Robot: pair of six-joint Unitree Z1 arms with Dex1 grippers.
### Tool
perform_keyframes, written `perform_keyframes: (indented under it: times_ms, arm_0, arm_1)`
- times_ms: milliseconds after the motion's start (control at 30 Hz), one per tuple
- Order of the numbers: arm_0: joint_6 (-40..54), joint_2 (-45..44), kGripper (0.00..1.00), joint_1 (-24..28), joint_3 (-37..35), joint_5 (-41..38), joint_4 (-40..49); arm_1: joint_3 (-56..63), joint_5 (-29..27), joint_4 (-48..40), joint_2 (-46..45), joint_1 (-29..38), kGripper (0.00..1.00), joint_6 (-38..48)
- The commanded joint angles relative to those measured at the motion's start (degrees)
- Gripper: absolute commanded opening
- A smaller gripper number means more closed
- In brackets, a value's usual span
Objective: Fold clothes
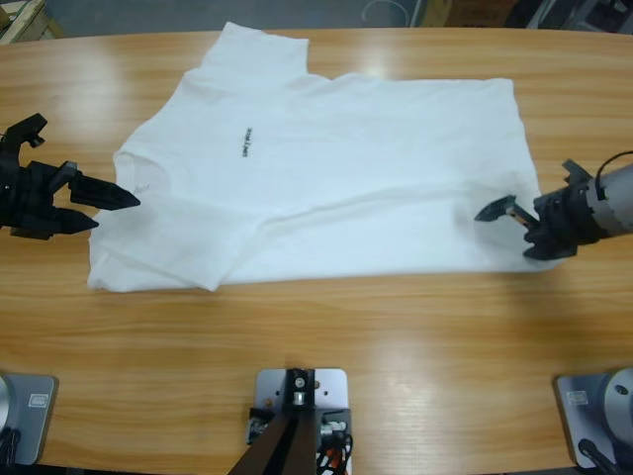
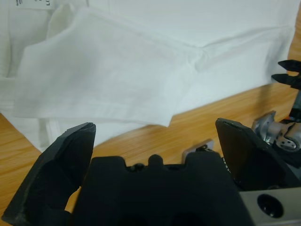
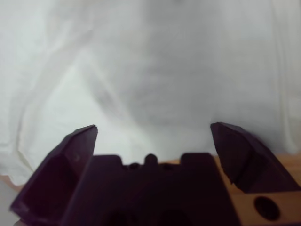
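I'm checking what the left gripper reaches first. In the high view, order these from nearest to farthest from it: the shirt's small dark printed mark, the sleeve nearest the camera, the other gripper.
From the left gripper, at the table's left end:
1. Near sleeve of the T-shirt, right beside it.
2. Dark printed mark, toward the shirt's middle.
3. Right gripper, at the shirt's far hem.

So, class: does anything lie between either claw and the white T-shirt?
Nothing visible. The left claw and right claw both sit open at opposite edges of the T-shirt, with only bare table around.
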Motion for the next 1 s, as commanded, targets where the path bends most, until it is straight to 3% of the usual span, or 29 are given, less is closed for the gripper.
perform_keyframes:
  times_ms: [33,300,400,467,633,1000]
  arm_0:
    - [-0.5,0.6,0.977,-0.9,0.9,-0.3,0.8]
    - [-0.2,-1.2,0.98,-0.5,-1.4,0.6,0.6]
    - [0.3,-0.4,0.987,6.2,-4.7,1.6,0.5]
    - [0.9,2.4,0.987,9.5,-8.9,-0.6,1.1]
    - [2.3,11.0,0.982,10.0,-21.9,-2.3,5.3]
    - [2.7,29.7,0.977,13.7,-40.3,-16.4,10.6]
  arm_1:
    - [2.0,-1.2,2.6,-4.7,1.5,0.987,1.5]
    - [-2.8,-1.5,6.5,-9.9,1.7,0.987,-1.0]
    - [-9.5,0.7,10.1,-12.2,0.8,0.983,-6.1]
    - [-13.9,2.7,13.4,-11.8,-1.6,0.982,-10.8]
    - [-23.9,5.1,20.7,-8.3,-5.1,0.982,-18.1]
    - [-44.5,13.0,24.4,4.8,-9.7,0.986,-23.4]
